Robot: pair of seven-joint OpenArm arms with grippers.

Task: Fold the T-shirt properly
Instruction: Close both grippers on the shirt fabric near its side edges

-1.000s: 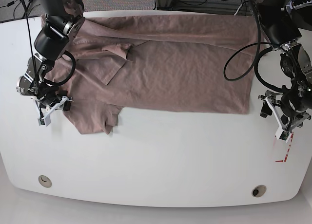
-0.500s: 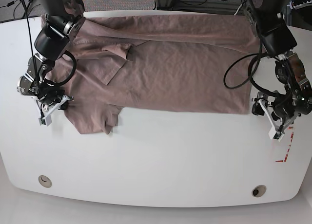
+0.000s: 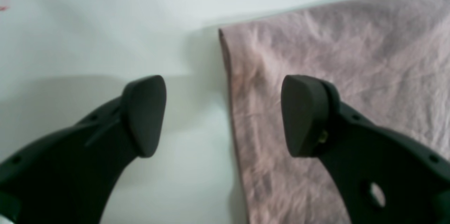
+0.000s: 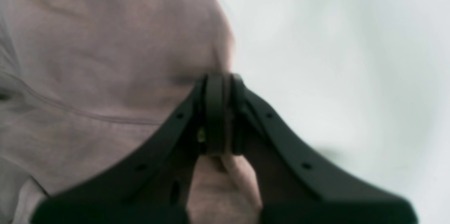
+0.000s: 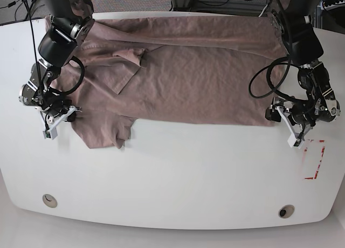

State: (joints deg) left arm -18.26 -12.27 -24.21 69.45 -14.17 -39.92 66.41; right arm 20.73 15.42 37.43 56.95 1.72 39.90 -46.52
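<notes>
The mauve T-shirt (image 5: 188, 81) lies spread flat across the far half of the white table (image 5: 178, 172), with one sleeve folded over its chest. At its left edge my right gripper (image 5: 70, 115) is shut on the shirt's edge. In the right wrist view the fingers (image 4: 214, 111) press together with a fold of the T-shirt (image 4: 105, 58) pinched between them. My left gripper (image 5: 279, 124) stands open at the shirt's near right corner. In the left wrist view the T-shirt (image 3: 351, 58) has its side edge running between the gripper's (image 3: 224, 115) spread fingers.
Red tape marks (image 5: 314, 160) sit on the table near the left gripper. Two round holes (image 5: 49, 200) (image 5: 286, 211) lie near the table's front edge. Cables and equipment crowd the space behind the table's far edge.
My right gripper has closed on the shirt's left edge. My left gripper has moved left toward the shirt's near right corner and opened wider.
</notes>
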